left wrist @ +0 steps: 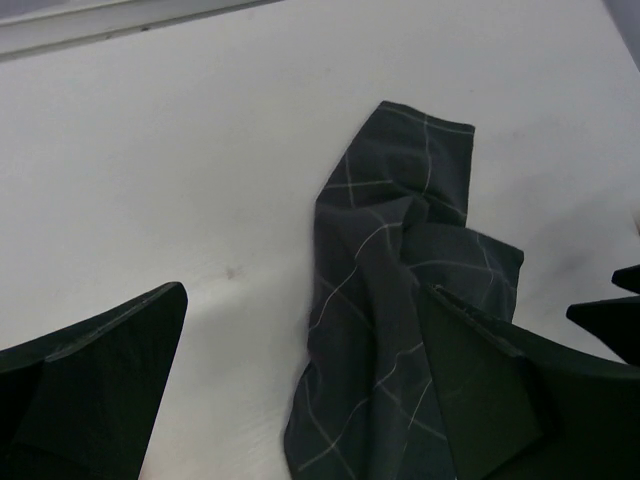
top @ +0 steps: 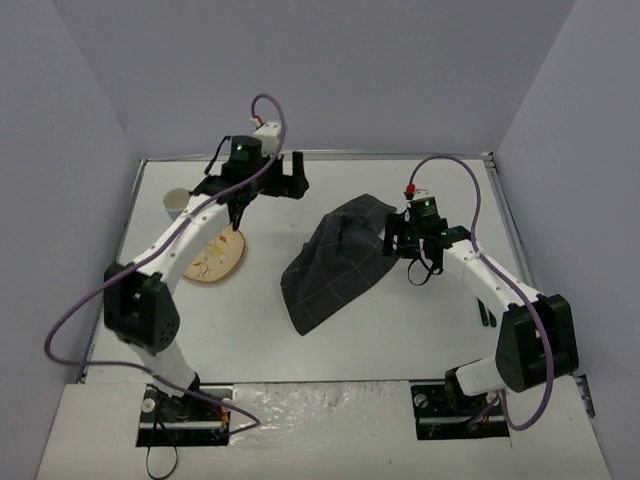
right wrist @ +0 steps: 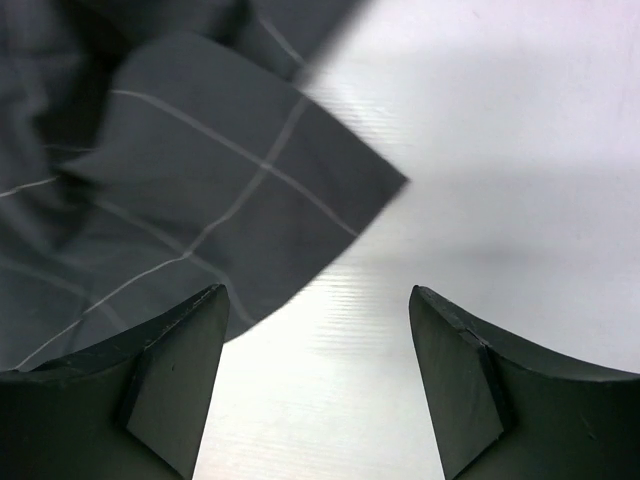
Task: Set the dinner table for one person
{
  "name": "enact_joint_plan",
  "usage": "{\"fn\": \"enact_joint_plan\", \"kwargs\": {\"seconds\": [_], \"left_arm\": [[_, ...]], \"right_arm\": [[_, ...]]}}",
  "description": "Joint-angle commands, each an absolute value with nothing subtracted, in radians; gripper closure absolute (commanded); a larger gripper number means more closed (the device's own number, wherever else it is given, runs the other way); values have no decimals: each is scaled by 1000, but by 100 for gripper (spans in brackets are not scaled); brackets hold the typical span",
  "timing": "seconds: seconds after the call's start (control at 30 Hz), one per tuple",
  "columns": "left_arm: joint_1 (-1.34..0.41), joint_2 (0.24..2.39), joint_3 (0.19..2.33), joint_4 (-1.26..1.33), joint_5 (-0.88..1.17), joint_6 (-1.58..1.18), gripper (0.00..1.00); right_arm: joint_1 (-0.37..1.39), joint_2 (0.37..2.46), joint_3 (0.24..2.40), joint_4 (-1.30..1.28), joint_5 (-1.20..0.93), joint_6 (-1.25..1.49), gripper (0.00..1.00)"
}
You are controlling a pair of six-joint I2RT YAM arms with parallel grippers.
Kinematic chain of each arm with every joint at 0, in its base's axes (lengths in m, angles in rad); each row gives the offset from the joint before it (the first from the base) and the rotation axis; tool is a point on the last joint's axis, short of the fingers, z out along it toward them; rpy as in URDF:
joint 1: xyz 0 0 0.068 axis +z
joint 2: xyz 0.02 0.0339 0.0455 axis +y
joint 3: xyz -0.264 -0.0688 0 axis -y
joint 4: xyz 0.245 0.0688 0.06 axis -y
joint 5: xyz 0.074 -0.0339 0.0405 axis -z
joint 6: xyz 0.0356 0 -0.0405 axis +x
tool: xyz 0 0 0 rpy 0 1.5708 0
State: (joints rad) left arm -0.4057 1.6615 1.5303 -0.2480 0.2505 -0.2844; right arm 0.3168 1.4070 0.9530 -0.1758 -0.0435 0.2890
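Overhead, we see the dinner table [top: 400,330], a broad white top filling the view, with both arms reaching over it. A dark checked cloth mat [top: 335,265] lies rumpled and partly folded near the table's middle. A tan plate [top: 215,258] sits left of the mat, with a pale cup [top: 176,204] just beyond it. The left gripper [top: 288,180] hangs over the far side, well apart from the mat. The right gripper [top: 390,238] sits at the mat's right edge.

From the left wrist, we see its two dark fingers [left wrist: 100,380] spread wide with nothing held, and the creased mat on bare table ahead.

From the right wrist, we see its fingers [right wrist: 160,390] apart and holding nothing. A corner of the mat lies just ahead of them to the left, with bare table between them.

We judge the step in hand to be spreading the mat flat, which is not yet done. The next move calls for pinching a corner or edge and drawing it outward to smooth the folds.
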Motion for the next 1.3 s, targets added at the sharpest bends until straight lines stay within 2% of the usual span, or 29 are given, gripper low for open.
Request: {"fn": "enact_joint_plan", "kwargs": {"seconds": [0.0,0.3,0.63,0.8,0.9,0.97,1.07,1.2,1.27], "left_arm": [[-477,1846,1774,-227,319,-236,3],[-555,2184,2040,-158,311,-202,3],[-580,2326,2114,-108,270,-205,3],[-593,2409,2154,-123,211,-210,14],[-595,2423,2140,-115,186,-216,25],[-597,2421,2115,-103,174,-221,37],[-595,2408,2058,-78,139,-225,66],[-584,2369,1987,-43,76,-233,100],[-574,2334,1954,-42,36,-259,100]], "right_arm": [[261,1484,919,-39,-80,351,31],[246,1621,875,156,-32,390,34],[239,1684,853,225,-37,373,37],[238,1734,846,247,-41,380,38],[238,1753,851,255,-54,379,45],[238,1762,851,255,-57,381,52],[238,1746,836,256,-45,399,79],[236,1670,811,223,-3,401,100],[233,1625,794,204,5,416,100]]}}
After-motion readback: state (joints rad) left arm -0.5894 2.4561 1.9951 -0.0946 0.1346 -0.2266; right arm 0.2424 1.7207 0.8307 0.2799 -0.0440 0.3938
